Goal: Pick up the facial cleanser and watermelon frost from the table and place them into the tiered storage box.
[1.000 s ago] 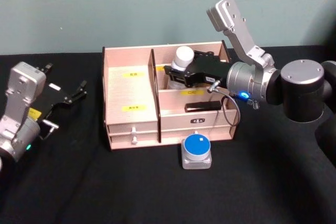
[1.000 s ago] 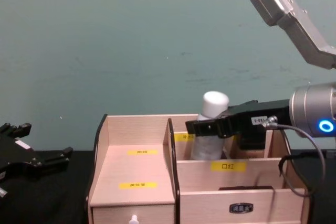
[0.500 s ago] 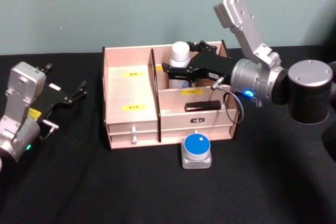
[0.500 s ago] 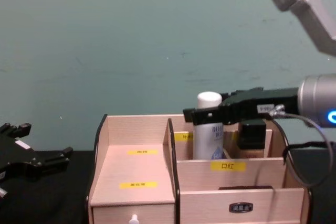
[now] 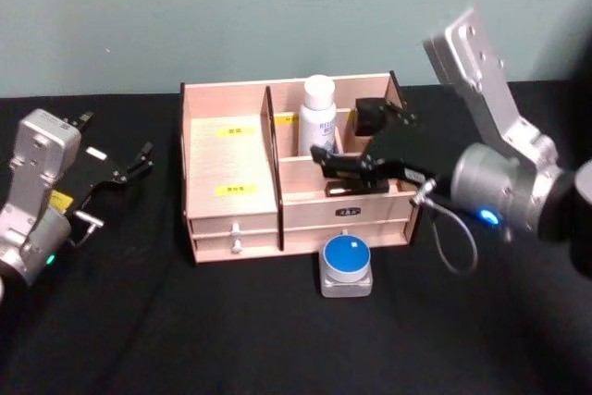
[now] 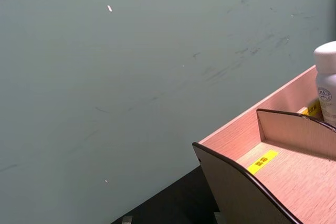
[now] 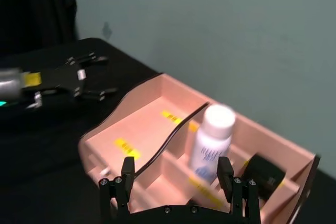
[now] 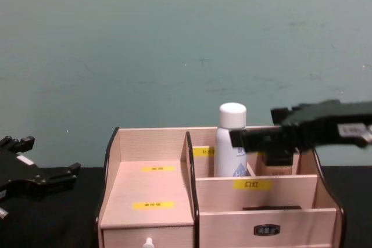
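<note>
Release done: right gripper [image 5: 326,171] backs clear of tiered storage box [image 5: 227,99], fingers wide, empty. Upright in rear compartment: facial cleanser [image 5: 317,117], first item home. Next up, on table [image 5: 185,321] just before box: watermelon frost [image 5: 346,265]. Parked far left: left gripper [image 5: 129,166], fingers apart.

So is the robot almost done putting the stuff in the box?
About halfway. Done: the facial cleanser stands upright in a back compartment of the tiered storage box. In hand: nothing. The right claw is open near the box front, and the left claw sits open off to the left. Left to do: the blue-lidded watermelon frost is on the table before the box, not yet picked up.
</note>
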